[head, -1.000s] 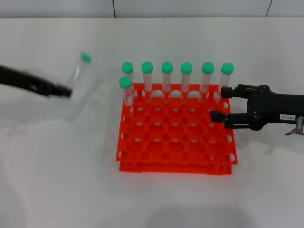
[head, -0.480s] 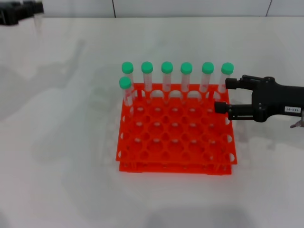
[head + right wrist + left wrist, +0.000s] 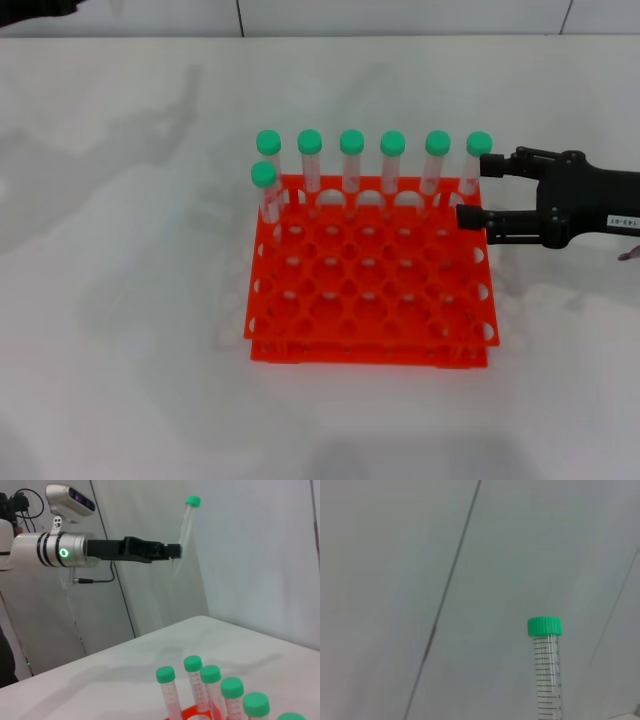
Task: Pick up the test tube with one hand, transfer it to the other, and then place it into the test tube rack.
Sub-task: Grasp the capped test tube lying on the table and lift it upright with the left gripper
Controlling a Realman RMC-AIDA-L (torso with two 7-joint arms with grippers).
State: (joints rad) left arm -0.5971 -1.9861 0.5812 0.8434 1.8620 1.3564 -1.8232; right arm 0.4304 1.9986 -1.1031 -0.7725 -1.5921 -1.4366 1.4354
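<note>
Here the test tube rack [image 3: 368, 285] holds seven capped tubes [image 3: 351, 160].

A small white label [image 3: 621, 220] with dark print sits on the right gripper [image 3: 474, 192]; its characters are too small to read. The held test tube [image 3: 546, 672] carries black graduation lines, with no legible numbers.

seven green-capped tubes [image 3: 351, 160] stand upright on a white table [image 3: 120, 330] — six along one row.
</note>
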